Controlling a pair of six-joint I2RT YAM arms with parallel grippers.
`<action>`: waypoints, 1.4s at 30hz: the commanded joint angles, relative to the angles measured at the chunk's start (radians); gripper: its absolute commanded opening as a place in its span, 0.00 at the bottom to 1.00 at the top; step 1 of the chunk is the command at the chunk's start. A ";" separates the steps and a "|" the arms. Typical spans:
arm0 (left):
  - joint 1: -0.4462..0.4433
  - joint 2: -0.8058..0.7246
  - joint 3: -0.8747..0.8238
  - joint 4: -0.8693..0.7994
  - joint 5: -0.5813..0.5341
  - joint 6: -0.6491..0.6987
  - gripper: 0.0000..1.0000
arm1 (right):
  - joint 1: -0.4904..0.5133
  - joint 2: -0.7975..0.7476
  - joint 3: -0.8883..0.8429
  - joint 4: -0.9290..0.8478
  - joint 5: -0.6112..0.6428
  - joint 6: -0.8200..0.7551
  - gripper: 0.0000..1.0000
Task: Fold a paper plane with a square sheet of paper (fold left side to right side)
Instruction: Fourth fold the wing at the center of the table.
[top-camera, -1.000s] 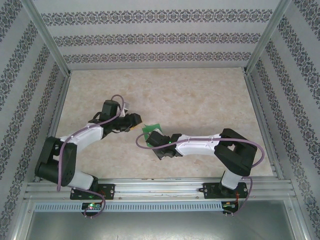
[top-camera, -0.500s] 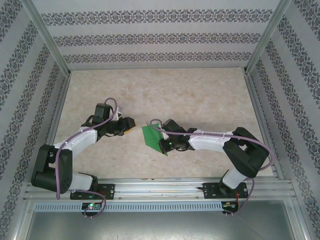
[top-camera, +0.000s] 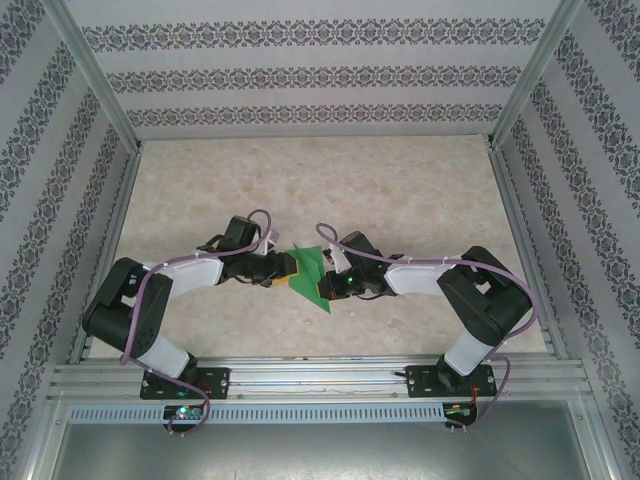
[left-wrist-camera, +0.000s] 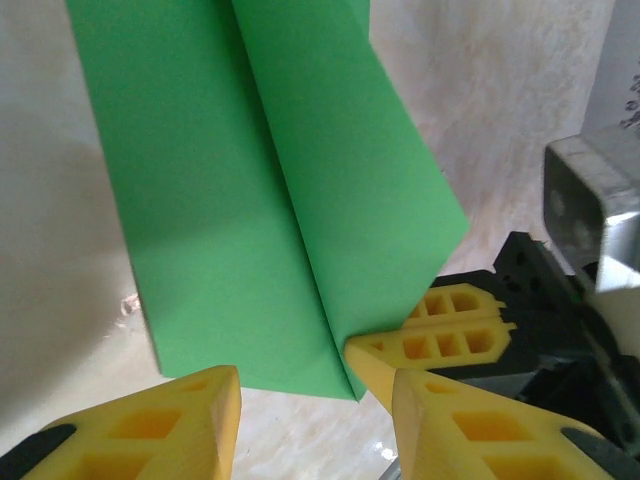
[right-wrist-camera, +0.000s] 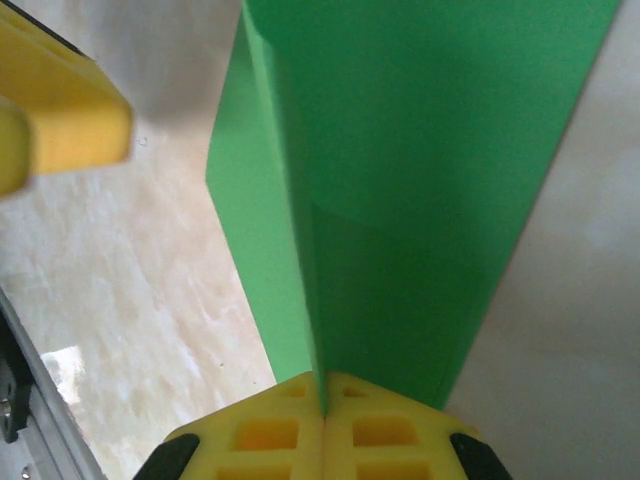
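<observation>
The green sheet of paper is folded along a central crease into a slim paper plane shape with two wings. It rests on the table. My right gripper is shut on its lower keel, and the green folds rise away from the pads. My left gripper is open right beside the paper's left end. The paper's bottom corner sits just ahead of the gap between the left gripper's jaws, and nothing is clamped between them. The right gripper's yellow fingers pinch the paper just beyond.
The marble-look table stretches open behind the arms. Patterned walls and aluminium posts close in the sides and back. A metal rail runs along the near edge. One yellow finger of the left gripper shows at the upper left.
My left gripper has swung in to the right and now sits against the paper's left end, its jaws slightly narrower. The right gripper has turned the paper and shifted it a little.
</observation>
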 joint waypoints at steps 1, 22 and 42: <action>-0.033 0.032 0.038 0.053 -0.023 -0.023 0.44 | -0.012 0.020 -0.018 0.041 -0.055 0.015 0.00; -0.098 0.213 0.200 -0.078 -0.128 0.016 0.44 | -0.033 0.046 -0.033 0.072 -0.088 0.035 0.00; -0.101 0.274 0.232 -0.187 -0.204 0.039 0.43 | -0.048 -0.006 -0.030 0.086 -0.113 0.058 0.19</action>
